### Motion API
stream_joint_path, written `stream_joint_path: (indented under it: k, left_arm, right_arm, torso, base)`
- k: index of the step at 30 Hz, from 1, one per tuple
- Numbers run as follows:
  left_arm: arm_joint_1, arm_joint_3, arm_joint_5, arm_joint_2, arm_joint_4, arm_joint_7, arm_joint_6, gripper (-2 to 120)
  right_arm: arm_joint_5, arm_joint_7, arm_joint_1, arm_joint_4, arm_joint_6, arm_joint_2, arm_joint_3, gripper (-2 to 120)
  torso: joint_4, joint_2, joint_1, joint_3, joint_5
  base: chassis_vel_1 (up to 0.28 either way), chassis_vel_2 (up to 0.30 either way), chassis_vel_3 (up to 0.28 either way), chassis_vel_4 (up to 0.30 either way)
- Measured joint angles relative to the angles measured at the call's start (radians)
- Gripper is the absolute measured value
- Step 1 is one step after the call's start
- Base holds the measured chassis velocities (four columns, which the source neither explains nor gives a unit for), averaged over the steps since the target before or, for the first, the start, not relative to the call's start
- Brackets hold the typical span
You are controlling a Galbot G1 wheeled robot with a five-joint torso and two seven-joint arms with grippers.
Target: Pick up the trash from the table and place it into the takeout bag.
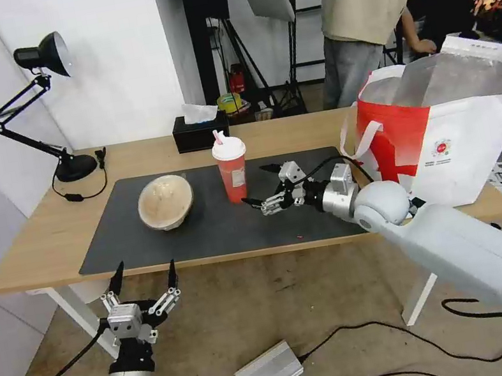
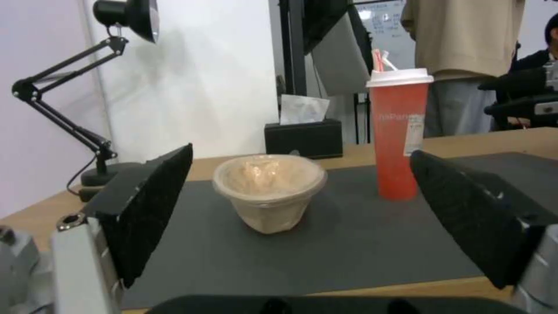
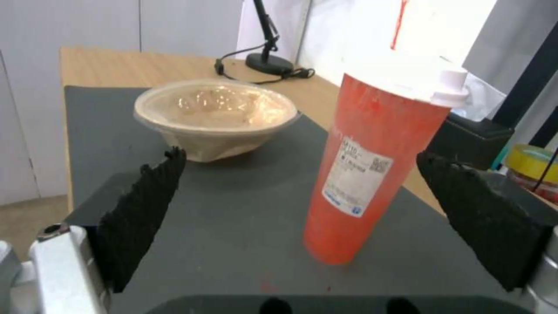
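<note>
While the left gripper [image 1: 143,277] waits spread in front of the table [image 1: 46,237], the right gripper [image 1: 267,186] gapes near red cup [image 1: 232,172], beige bowl [image 1: 165,202] left, takeout bag [image 1: 449,133] right.

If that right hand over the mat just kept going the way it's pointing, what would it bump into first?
Most likely the red drink cup. The right hand is open and aimed at it, and in its own wrist view the cup stands between the two fingers, a little off centre. The beige bowl sits farther on and off to one side.
</note>
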Motion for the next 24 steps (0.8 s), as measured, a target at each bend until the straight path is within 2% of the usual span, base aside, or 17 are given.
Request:
stream_joint_path:
  k: [24]
  left_arm:
    - [-0.007,0.005,0.001,0.001,0.018,0.005,0.0,100]
  right_arm:
    - [0.011,0.008,0.036,-0.116,0.023,0.094,-0.021,100]
  torso:
    - [0.0,0.0,0.0,0.0,0.0]
  base:
    - [0.0,0.0,0.0,0.0]
